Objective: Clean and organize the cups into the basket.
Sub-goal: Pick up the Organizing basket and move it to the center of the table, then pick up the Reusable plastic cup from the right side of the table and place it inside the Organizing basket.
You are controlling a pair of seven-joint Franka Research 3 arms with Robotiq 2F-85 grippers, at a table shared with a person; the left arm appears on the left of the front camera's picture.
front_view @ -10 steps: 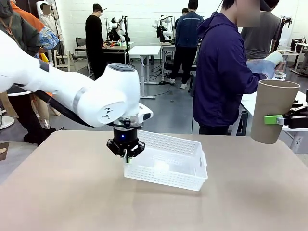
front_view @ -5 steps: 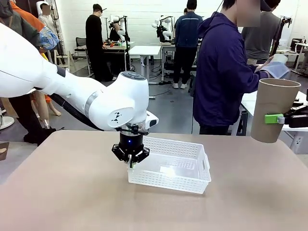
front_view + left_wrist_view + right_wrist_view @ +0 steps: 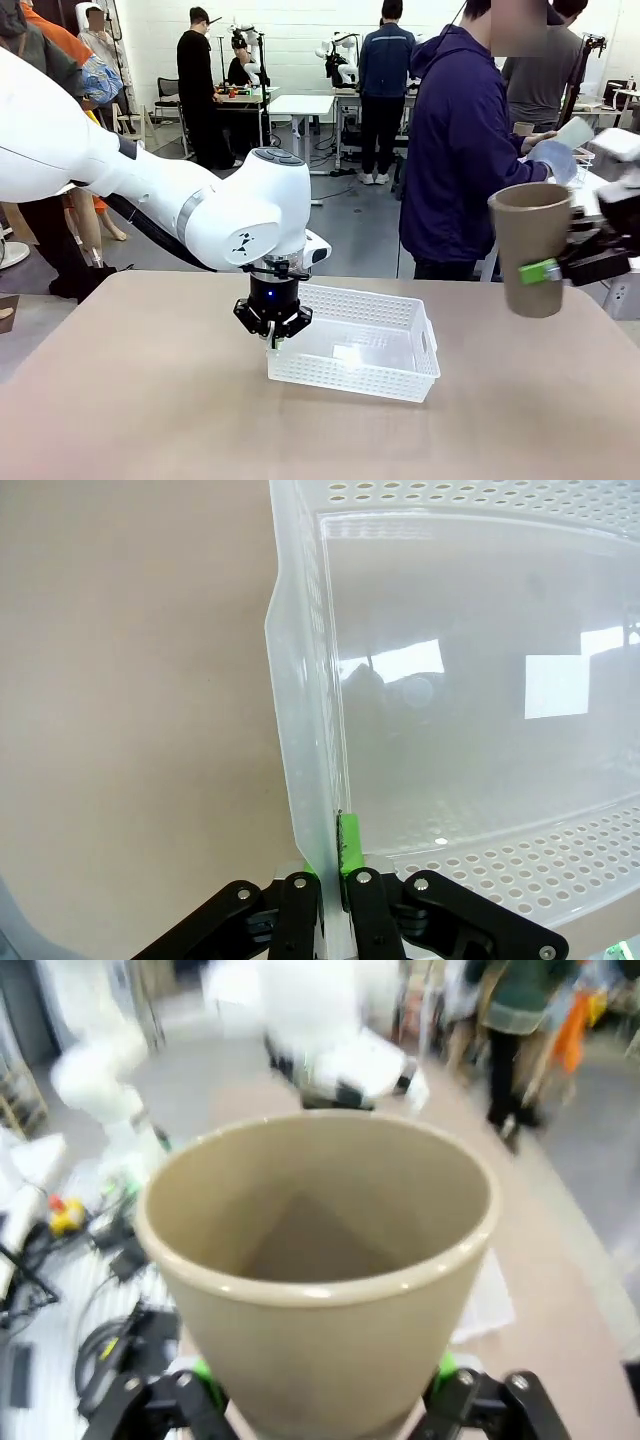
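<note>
Here my left gripper (image 3: 272, 340) pinches a white mesh plastic basket (image 3: 350, 377) (floor bare) at its rim; right gripper (image 3: 532, 271) grips a tan paper cup (image 3: 527, 222) aloft.

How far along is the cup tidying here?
Done: nothing stowed; the basket holds no cup. In hand: the left gripper is shut on the basket's rim, and the right gripper holds a brown cup in the air. Left: placing it in the basket.

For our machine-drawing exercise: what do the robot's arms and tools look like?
The left arm is white with rounded joints, a grey ring, a small black logo and a black cable beneath. A blue light glows above its black left tool. The right tool is black too; both have green pads.
</note>
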